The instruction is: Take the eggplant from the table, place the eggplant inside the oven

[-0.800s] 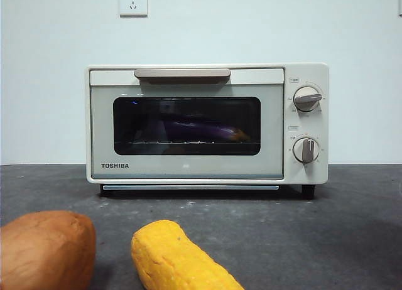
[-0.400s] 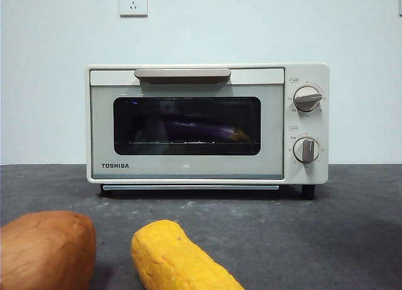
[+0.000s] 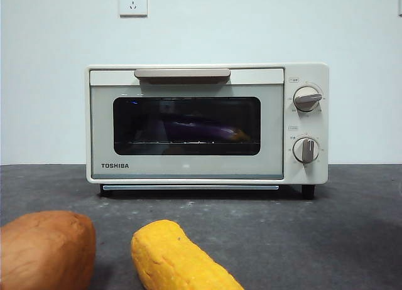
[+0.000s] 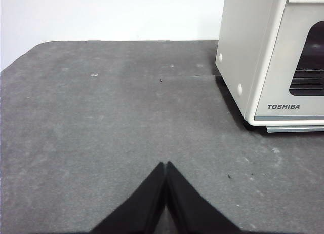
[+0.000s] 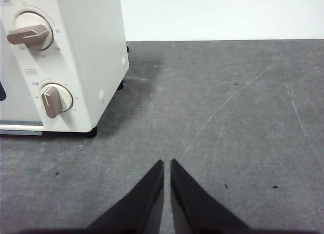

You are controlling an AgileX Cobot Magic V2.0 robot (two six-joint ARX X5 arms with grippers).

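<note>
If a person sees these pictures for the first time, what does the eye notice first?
The cream oven stands in the middle of the table, door shut, with the purple eggplant lying on the rack behind its dark glass. Near the camera lie a sweet potato and a corn cob.

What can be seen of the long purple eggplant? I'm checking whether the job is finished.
The long, glossy deep-purple eggplant lies lengthwise on the wire rack inside the cream-white Toshiba toaster oven, seen dimly through the dark glass of the shut door. Its yellowish stem end points towards the knob side. Nothing grips it: the left gripper and right gripper hang shut over the table, beside the oven.
</note>
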